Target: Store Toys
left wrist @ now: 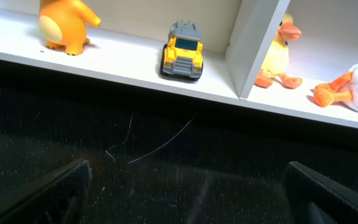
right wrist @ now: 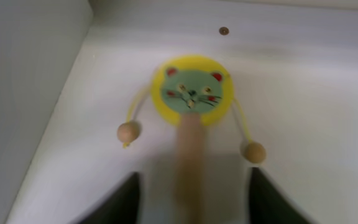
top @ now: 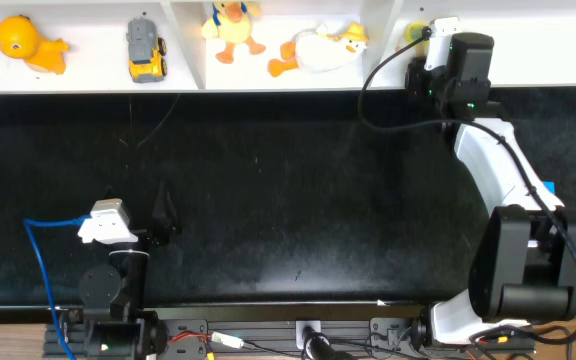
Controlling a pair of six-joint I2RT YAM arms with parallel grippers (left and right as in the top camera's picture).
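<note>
Right gripper (top: 431, 38) up at 1 o'clock in the top view, reaching into the end bay of the white shelf (top: 88, 80). Jaws spread apart, one on either side of the wooden handle of the rattle (right wrist: 191, 93), a gap showing on both sides, so open and not clamped. Rattle flat on the shelf floor, near the bay's side wall: yellow disc with a green cat face, handle pointing back between the jaws, one wooden bead (right wrist: 128, 132) on a cord at each side of the disc. A bit of its yellow edge also in the top view, just at 9 o'clock of the gripper.

Left gripper (top: 166, 218) well above the black bench (top: 288, 200) at 8 o'clock, well apart from the shelf and facing it. Jaws wide open, only bare bench between them.

Along the shelf from 11 toward 12 o'clock: orange toy (top: 28, 45) and yellow truck (top: 146, 50) sharing one bay. Past a divider, duck (top: 233, 25) sitting upright, with white goose (top: 323, 50) lying on its side at the duck's 3 o'clock.
</note>
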